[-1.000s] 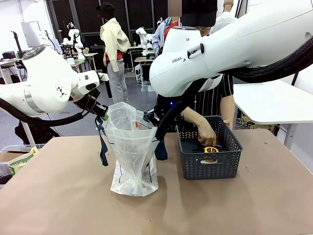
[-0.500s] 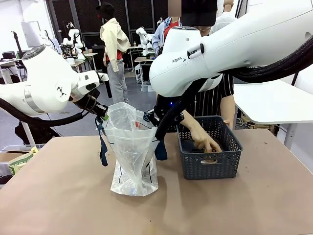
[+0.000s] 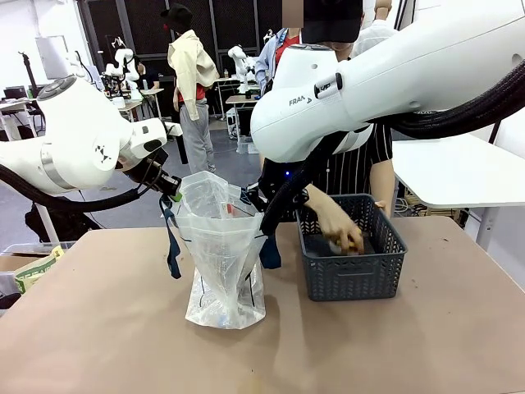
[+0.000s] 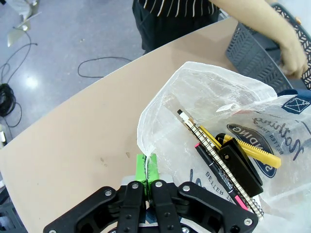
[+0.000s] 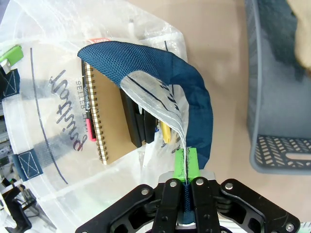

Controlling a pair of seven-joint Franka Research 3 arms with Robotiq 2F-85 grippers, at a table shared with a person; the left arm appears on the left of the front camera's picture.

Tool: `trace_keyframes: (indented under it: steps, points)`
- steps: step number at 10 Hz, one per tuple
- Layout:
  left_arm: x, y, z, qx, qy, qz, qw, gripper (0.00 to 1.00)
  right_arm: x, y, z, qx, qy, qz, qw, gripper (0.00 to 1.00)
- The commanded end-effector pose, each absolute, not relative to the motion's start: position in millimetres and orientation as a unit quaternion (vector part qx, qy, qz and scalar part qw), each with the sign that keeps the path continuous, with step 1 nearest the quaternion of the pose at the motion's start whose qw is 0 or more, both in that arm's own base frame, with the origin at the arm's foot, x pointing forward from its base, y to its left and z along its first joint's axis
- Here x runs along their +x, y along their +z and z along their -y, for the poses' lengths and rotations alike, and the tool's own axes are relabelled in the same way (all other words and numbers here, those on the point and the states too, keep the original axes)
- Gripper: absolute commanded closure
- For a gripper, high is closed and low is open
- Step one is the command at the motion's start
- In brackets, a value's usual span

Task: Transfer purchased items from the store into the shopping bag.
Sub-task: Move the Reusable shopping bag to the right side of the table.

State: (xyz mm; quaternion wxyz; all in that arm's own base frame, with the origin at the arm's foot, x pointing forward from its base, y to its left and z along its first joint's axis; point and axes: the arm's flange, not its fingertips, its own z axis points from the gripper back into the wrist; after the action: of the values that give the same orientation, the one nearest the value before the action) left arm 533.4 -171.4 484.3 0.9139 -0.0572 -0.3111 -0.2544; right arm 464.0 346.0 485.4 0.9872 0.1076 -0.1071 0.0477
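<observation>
The clear shopping bag [image 3: 220, 263] stands mid-table, its mouth held wide. My left gripper [image 3: 174, 194] is shut on the bag's left rim [image 4: 146, 145], green pads [image 4: 151, 166] pressed together. My right gripper [image 3: 261, 210] is shut on the right rim at the navy strap handle [image 5: 197, 104]. Inside the bag lie a spiral notebook [image 5: 111, 127], a pink pen [image 4: 210, 164], a black item [image 4: 241, 167] and a yellow cutter [image 4: 260, 154]. The dark grey basket [image 3: 351, 275] stands right of the bag. A person's hand [image 3: 338, 230] is inside it, closed over a small thing that the fingers hide.
The bag's other navy strap [image 3: 171, 246] hangs down its left side. My right arm's large white link [image 3: 385, 74] spans the upper right of the front view. The person in a striped shirt [image 3: 361, 168] stands behind the basket. Bare brown table [image 3: 98, 328] lies left and in front.
The person's hand dropped onto the yellow-and-black tape measure in the basket, covered it, and has now risen a little, closed. Both grippers and the bag have stayed still.
</observation>
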Motion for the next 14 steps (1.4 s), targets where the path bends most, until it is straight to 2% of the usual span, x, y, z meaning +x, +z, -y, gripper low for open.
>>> trace_keyframes:
  steps: [1,14]
  points:
    - [533.3,485.8,170.6,-0.055,-0.25,0.31,0.916,1.0,463.0,485.9,-345.0,0.112,0.044,0.104,0.987,1.0]
    - [533.3,485.8,170.6,-0.055,-0.25,0.31,0.916,1.0,463.0,485.9,-345.0,0.112,0.044,0.104,0.987,1.0]
